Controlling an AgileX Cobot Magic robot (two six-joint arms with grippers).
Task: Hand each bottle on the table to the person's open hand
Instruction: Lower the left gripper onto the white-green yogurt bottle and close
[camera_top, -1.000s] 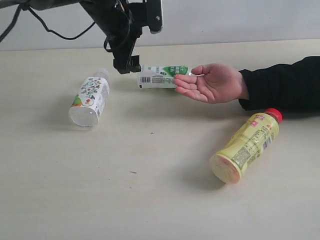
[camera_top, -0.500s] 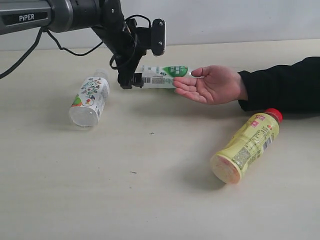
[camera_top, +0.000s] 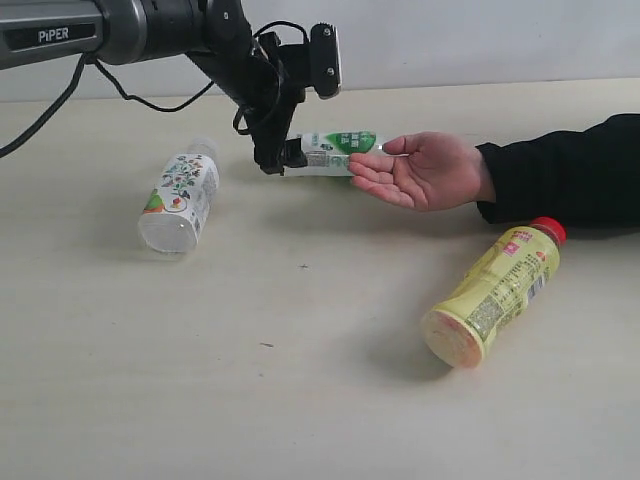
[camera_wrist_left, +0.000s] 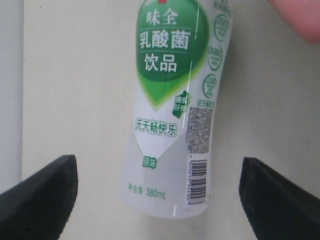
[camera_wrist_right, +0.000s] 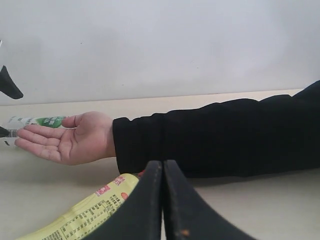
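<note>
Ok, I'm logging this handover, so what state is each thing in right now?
Green-label bottle: on its side, neck at the hand's fingers, ungripped.
Floral-print bottle: on its side, untouched.
Yellow bottle: on its side, red cap on.
Person's hand: open, palm up.
Left gripper: open, jaws either side of the green-label bottle.
Right gripper: shut, empty.

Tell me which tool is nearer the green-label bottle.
Left. The left tool hangs open with its jaws on either side of the green-label bottle, not touching it. The right tool, shut, is held up on the near side of the person's hand and arm.
</note>
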